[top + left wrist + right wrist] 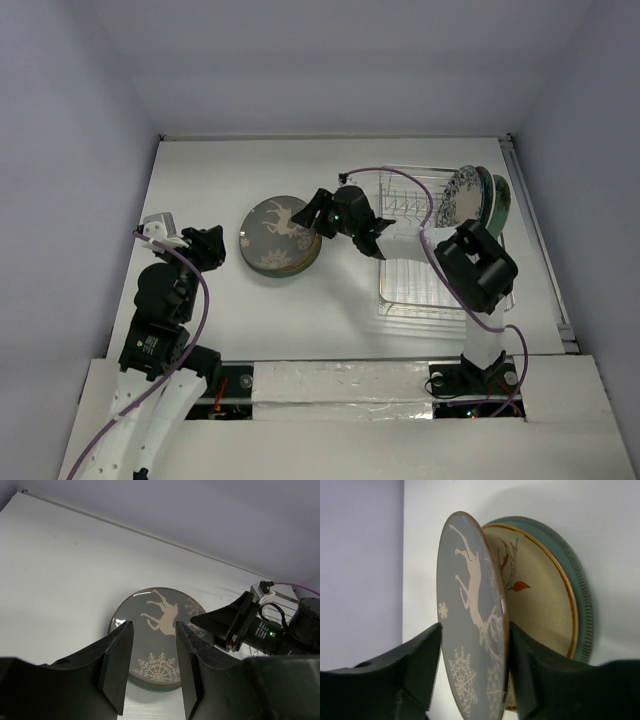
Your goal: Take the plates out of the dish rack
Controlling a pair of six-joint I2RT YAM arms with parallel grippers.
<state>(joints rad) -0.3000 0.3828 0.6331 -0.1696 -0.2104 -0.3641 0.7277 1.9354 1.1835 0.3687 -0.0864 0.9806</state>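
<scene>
A grey deer-and-snowflake plate [280, 228] tops a stack left of the dish rack [410, 290]. In the right wrist view this grey plate [470, 595] tilts up off a cream leaf-patterned plate [540, 605], which lies on a teal plate [582, 605]. My right gripper [318, 215] is open and straddles the grey plate's right rim [475, 630]; the lower finger touches its underside. My left gripper [215, 245] is open and empty, left of the stack, with the grey plate [160, 610] seen between its fingers. A white-and-blue floral plate [462, 195] and a green plate [500, 205] stand in the rack's far right end.
The rack lies along the table's right side, its near half holding no plates. A purple cable [400, 175] loops from the right arm over the rack. The right arm's elbow [480, 265] hangs above the rack. White walls bound the table at the back and sides.
</scene>
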